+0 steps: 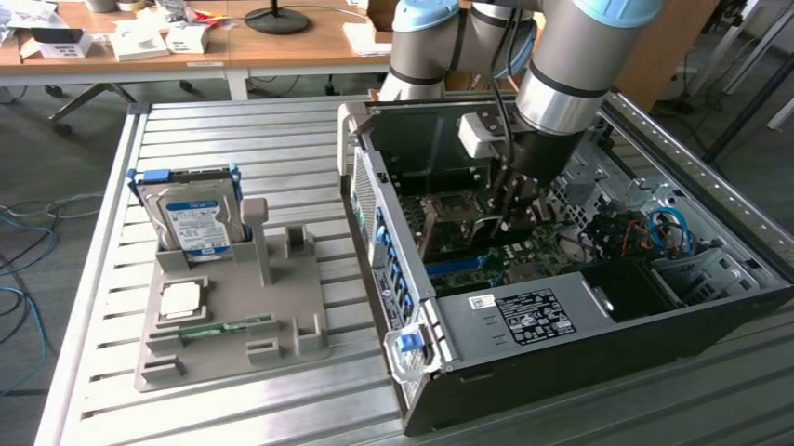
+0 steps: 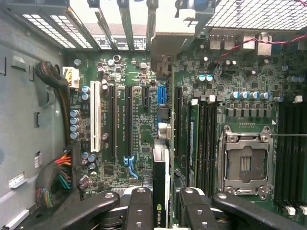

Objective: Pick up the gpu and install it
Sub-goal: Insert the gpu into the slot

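At the near edge of the surface (image 1: 248, 130), toward its near corner on the exterior view's right, stands an open computer case (image 1: 559, 316), side panel off, with a white-labelled power supply nearest the camera. Beside it, toward the exterior view's left edge of the surface, lies a grey fixture tray (image 1: 236, 358). The tray carries a narrow green memory stick (image 1: 223, 327) standing on its long edge, a square processor chip (image 1: 181, 299) just behind it, and farther back a silver hard drive (image 1: 192, 218) standing upright in a blue frame.

Inside the case, the robot arm (image 1: 559, 84) reaches down over the motherboard (image 2: 144, 120). The hand (image 2: 165, 199) is closed on the gpu (image 2: 160, 177). Its 2 black fingers (image 2: 140, 208) press from either side on the dark card, which the wrist view shows edge-on with a green logo on it. The gpu is therefore inside the case, upright above the board. It sits in line with a short blue slot (image 2: 161, 94), between the long black expansion slots and the bank of memory slots. Whether its lower edge is seated in a slot cannot be told.

Farther along the board are 1 white slot (image 2: 95, 117) and an empty processor socket (image 2: 245, 163) with its metal frame. A bundle of coloured wires (image 2: 57, 172) runs along the case wall.

Beyond the far edge of the surface stands a wooden desk (image 1: 285, 46) holding white boxes (image 1: 137, 42) and a round black lamp base (image 1: 277, 19).
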`<move>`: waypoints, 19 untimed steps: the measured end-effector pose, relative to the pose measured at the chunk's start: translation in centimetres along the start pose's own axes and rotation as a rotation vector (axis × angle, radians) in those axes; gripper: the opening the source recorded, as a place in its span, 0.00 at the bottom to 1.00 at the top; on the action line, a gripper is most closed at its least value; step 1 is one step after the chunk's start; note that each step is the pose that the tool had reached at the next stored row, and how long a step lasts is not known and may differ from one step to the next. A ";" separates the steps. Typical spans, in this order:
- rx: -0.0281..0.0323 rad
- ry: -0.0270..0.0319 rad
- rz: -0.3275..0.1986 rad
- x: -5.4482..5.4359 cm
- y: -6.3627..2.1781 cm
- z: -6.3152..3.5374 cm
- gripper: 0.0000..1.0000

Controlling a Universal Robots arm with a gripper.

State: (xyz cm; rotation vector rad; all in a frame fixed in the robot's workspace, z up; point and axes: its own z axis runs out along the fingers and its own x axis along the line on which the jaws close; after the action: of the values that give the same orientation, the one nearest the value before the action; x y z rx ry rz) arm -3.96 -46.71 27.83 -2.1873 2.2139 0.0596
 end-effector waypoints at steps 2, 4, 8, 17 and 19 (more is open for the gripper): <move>0.0001 0.0001 -0.001 0.0 0.08 0.02 0.26; 0.0001 0.0001 -0.001 0.0 0.19 0.05 0.26; 0.0003 0.0001 -0.002 0.0 0.33 0.09 0.26; 0.0003 0.0000 -0.004 0.0 0.49 0.28 0.26; 0.0003 0.0000 -0.004 0.0 0.51 0.32 0.26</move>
State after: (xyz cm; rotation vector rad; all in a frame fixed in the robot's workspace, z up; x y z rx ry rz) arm -4.47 -46.71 27.51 -2.1916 2.2091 0.0592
